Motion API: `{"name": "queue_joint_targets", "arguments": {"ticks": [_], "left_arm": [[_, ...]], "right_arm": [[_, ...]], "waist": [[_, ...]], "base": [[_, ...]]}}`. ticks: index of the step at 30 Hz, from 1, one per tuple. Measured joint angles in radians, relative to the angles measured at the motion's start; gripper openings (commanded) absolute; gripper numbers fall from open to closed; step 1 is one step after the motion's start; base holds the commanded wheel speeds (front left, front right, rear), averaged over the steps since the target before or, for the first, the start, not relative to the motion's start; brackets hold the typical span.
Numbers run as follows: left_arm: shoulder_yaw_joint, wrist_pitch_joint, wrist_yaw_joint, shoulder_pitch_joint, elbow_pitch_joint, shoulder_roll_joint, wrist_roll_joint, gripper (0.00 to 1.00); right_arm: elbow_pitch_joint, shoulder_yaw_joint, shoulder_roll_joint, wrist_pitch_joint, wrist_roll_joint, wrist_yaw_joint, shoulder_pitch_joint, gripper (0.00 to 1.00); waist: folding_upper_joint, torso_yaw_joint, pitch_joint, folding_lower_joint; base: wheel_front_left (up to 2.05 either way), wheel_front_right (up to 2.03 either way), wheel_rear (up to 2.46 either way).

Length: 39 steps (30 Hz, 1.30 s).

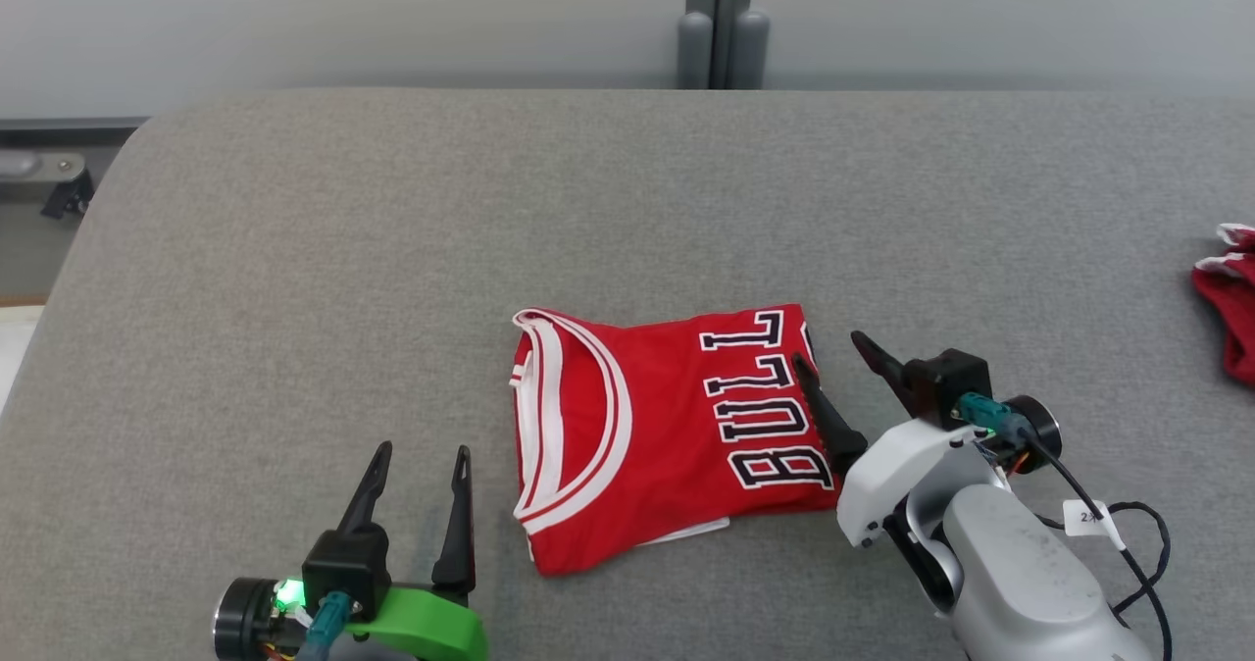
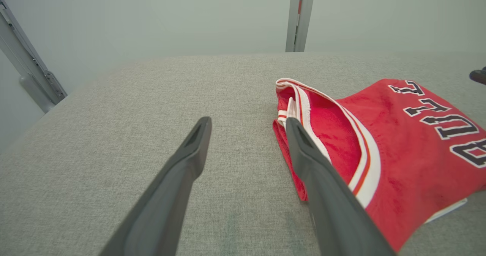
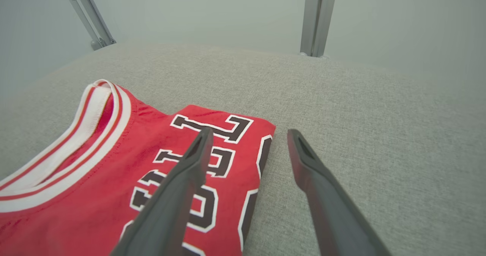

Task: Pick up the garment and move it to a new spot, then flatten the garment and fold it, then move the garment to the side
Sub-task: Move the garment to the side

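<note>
Now, garment (image 1: 667, 426): I see a red jersey with white-and-red trim and black lettering, folded into a rough rectangle and lying flat near the middle of the grey padded surface (image 1: 392, 249).
Garment layout: the trimmed neck opening is at its left end and the lettering at its right end; a thin white strip peeks out along its near edge.
Left gripper (image 1: 423, 448): I read its two dark fingers as spread apart with nothing between them, at the near left over bare surface, just left of the garment's near-left corner.
Left wrist view: the finger on the garment's side crosses the garment's left edge in the picture; I cannot tell whether it touches the cloth.
Right gripper (image 1: 828, 347): the fingers stand apart and straddle the garment's right edge, gripping nothing.
Right wrist view: one finger lies over the letters and the other over grey surface just beside the edge; I cannot tell whether either touches.
Green light (image 1: 286, 594): lit on the left wrist.
Second red cloth (image 1: 1230, 308): bunched at the far right, well apart from the garment.
</note>
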State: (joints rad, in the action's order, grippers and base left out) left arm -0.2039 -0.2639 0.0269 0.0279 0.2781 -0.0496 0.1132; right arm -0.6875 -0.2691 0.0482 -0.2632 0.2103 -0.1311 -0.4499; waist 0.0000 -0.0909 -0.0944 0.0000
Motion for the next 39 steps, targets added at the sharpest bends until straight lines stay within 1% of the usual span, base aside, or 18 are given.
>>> {"name": "queue_joint_targets", "arguments": {"ticks": [8,9,10,11,12,17,23,30,39], "left_arm": [[-0.015,0.000,-0.001,0.023,0.001,0.000,0.006,1.00],[-0.015,0.000,-0.001,0.024,0.001,0.000,0.007,1.00],[-0.015,0.000,-0.001,0.025,0.001,0.000,0.008,1.00],[-0.015,0.000,-0.001,0.027,0.001,0.000,0.008,1.00],[-0.015,0.000,-0.002,0.028,0.001,0.000,0.008,1.00],[-0.025,0.000,0.001,0.030,-0.002,0.000,0.007,1.00],[-0.031,0.000,0.003,0.035,-0.016,0.000,0.009,1.00],[-0.026,0.000,0.005,0.040,-0.026,0.000,0.004,1.00],[-0.029,0.000,0.018,0.056,-0.030,0.001,-0.005,1.00]], "right_arm": [[-0.243,-0.058,0.000,0.000,0.024,0.000,-0.055,1.00],[-0.259,-0.064,0.000,-0.002,0.039,0.000,-0.060,0.68],[-0.276,-0.069,0.000,-0.003,0.046,0.000,-0.070,0.32],[-0.285,-0.074,0.001,-0.003,0.055,0.000,-0.080,0.19],[-0.286,-0.078,0.000,-0.006,0.067,0.000,-0.084,0.00],[-0.269,-0.061,-0.007,-0.002,0.071,-0.002,-0.092,0.00],[-0.232,-0.040,-0.002,-0.001,0.068,-0.001,-0.082,0.00],[-0.194,-0.034,-0.001,0.000,0.067,-0.001,-0.067,0.00],[-0.151,-0.010,0.001,0.000,0.063,-0.001,-0.044,0.00]], "waist": [[0.0000,-0.052,-0.044,0.0000],[0.0000,-0.056,-0.049,0.0000],[0.0000,-0.060,-0.053,0.0000],[0.0000,-0.062,-0.057,0.0000],[0.0000,-0.063,-0.061,0.0000],[0.0000,-0.044,-0.062,0.0000],[0.0000,0.026,-0.054,0.0000],[0.0000,0.161,-0.044,0.0000],[0.0000,0.363,-0.042,0.0000]], "base": [[0.00,0.00,0.00],[0.00,0.00,0.00],[0.00,0.00,0.00],[0.00,0.00,0.00],[0.00,0.00,0.00],[0.00,0.00,0.00],[0.00,0.00,0.00],[0.00,0.00,0.00],[0.00,0.00,0.00]]}}
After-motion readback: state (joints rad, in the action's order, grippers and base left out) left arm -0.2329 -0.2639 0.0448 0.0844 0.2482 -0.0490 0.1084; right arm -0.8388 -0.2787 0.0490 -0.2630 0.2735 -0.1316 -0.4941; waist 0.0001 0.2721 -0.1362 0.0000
